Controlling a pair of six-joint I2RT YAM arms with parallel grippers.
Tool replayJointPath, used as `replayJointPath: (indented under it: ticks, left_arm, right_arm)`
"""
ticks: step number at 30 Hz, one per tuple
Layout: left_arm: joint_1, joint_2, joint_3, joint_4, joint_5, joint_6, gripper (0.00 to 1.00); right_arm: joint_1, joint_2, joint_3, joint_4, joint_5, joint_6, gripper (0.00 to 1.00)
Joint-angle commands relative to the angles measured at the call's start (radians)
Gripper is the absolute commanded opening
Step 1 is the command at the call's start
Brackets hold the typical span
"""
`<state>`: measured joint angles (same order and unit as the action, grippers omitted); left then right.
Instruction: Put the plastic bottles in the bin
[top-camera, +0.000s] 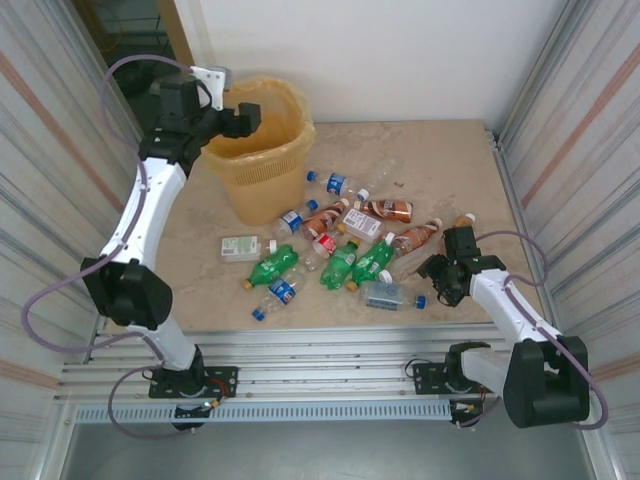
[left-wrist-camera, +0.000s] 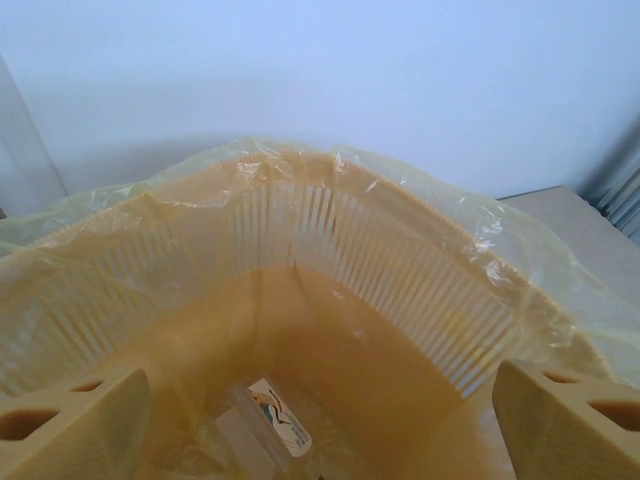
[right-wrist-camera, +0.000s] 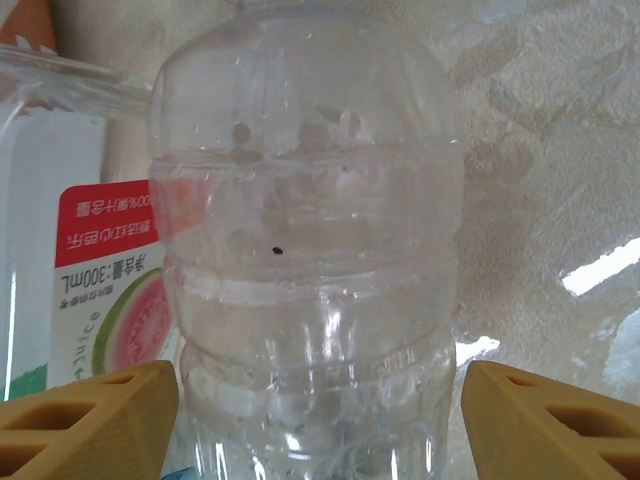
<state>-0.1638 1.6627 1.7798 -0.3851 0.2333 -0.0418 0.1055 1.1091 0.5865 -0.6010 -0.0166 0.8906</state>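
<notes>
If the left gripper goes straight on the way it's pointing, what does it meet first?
It passes into the bin, though what it then meets in there is unclear.

The beige table (top-camera: 440, 160) carries the bin (top-camera: 262, 188) and scattered plastic bottles (top-camera: 338, 265).

Black-jointed white arms (top-camera: 152, 205), lilac cables (top-camera: 35, 300), tan fingers (left-wrist-camera: 565, 420).

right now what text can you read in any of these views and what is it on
"300mL": upside down on the red-and-white label beside the clear bottle.
Chinese characters on that label: too blurred to read.
Bottle label inside the bin: unreadable.
Labels on the loose bottles seen from above: too small.
</notes>
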Motion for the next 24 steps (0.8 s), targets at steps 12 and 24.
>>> replayJointPath:
  ticks: [12, 24]
  left_arm:
    - [-0.005, -0.353, -0.330, 0.134, 0.004, -0.102, 0.92]
    - [-0.005, -0.562, -0.564, 0.169, 0.040, -0.220, 0.96]
  right_arm:
    - [-0.002, 0.132, 0.015, 0.041, 0.057, 0.002, 0.72]
    - [-0.011, 0.187, 0.028, 0.060, 0.073, -0.015, 0.56]
